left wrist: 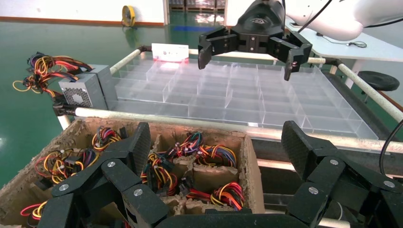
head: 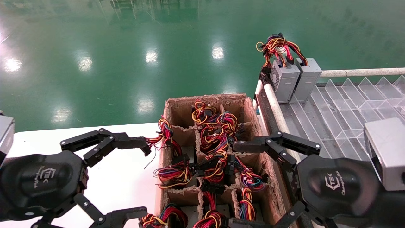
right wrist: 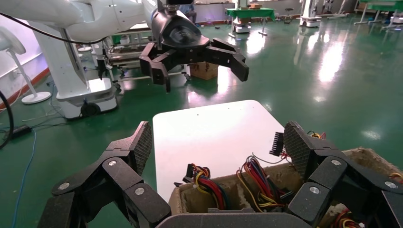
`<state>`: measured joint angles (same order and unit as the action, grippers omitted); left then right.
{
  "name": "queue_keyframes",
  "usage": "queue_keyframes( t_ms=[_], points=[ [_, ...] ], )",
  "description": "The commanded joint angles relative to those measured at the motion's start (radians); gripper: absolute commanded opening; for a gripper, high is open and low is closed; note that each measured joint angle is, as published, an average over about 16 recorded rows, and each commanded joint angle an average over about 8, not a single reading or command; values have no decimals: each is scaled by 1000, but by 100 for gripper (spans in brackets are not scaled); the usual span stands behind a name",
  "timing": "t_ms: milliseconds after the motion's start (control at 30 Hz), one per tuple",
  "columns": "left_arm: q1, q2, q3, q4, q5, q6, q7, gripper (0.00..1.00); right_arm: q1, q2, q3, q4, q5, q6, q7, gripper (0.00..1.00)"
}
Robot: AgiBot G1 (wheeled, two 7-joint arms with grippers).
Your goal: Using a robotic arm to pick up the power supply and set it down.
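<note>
Your left gripper (head: 144, 180) hangs over the white bench (head: 110, 177) at the near left edge of the cardboard box (head: 253, 114), fingers spread wide and holding nothing. Your right gripper (head: 235, 185) sits over the box's right wall, fingers just as wide and also empty.

The power supply (head: 307, 79) is well beyond both sets of fingers. It stands upright at the far corner of the clear divider tray (head: 348, 104), touching a vented grey box (head: 283, 80) on its left, with wires (head: 278, 46) bunched above both.

The head view shows the two boxes side by side. From the left wrist you see only the vented box (left wrist: 78, 92) clearly, with the plain one mostly hidden behind it, and the right gripper (left wrist: 246, 57) hanging open over the tray (left wrist: 228, 90) past your own open fingers (left wrist: 138, 145). The right wrist shows neither box. Between its fingers (right wrist: 140, 145) it looks across the bench (right wrist: 214, 137) to the open left gripper (right wrist: 199, 66) on its white arm (right wrist: 71, 14), with wire bundles (right wrist: 256, 180) in the carton cells just below.
</note>
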<state>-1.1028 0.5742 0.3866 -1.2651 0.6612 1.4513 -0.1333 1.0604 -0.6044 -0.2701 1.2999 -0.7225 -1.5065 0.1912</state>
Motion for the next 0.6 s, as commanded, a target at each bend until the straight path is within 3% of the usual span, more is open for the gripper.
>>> queue_keyframes(
  t_ms=[33, 600],
  points=[
    [0, 0, 0, 0, 0, 0, 0, 100, 4, -2, -3, -5, -2, 3, -2, 100],
    [0, 0, 0, 0, 0, 0, 0, 100, 16, -8, -11, -19, -9, 13, -7, 100]
  ],
)
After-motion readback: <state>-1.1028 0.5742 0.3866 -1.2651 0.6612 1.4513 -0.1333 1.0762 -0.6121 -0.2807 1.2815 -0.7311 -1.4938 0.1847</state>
